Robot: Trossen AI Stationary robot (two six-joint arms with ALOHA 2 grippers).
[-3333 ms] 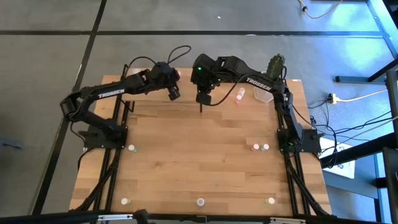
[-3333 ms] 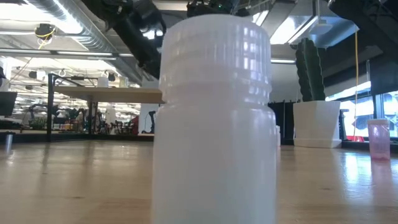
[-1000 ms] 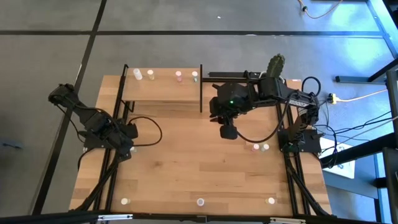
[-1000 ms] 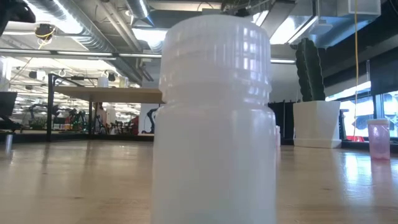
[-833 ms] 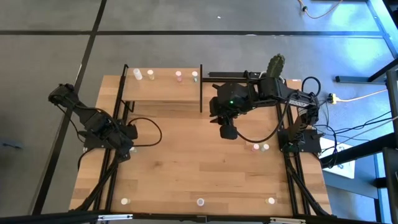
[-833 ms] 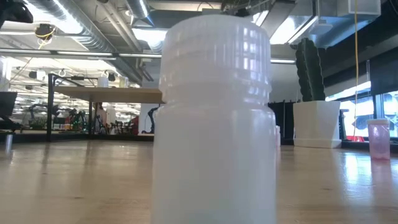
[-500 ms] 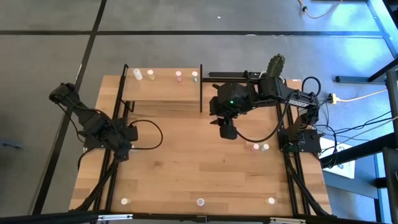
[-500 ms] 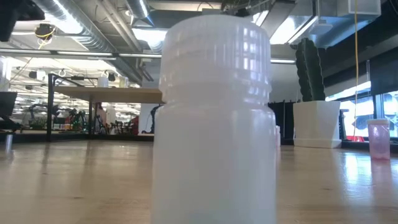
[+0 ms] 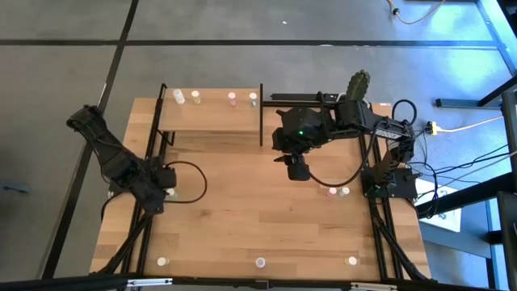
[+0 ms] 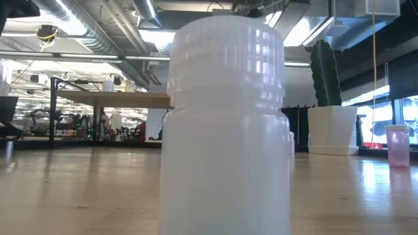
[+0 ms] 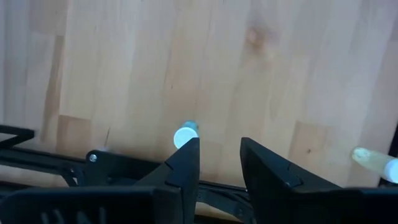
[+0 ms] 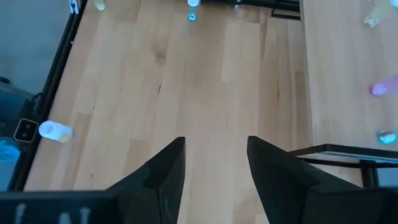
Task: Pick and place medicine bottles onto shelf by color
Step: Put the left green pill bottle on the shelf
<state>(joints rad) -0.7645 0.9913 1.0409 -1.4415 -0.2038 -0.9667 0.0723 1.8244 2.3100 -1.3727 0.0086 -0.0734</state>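
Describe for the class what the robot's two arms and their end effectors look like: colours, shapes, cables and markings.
Both arms are dark, jointed and slim. The left end effector and the right end effector each end in two dark wedge-shaped fingers. A black cable loops from each arm, and a green light glows on the right arm. No lettering is readable on either arm.

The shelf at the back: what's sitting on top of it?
Four small bottles stand on the shelf, along its back edge: white, pale yellow, pink and green. Nothing covers it.

Two dark jointed arms, looping black cables, green indicator light
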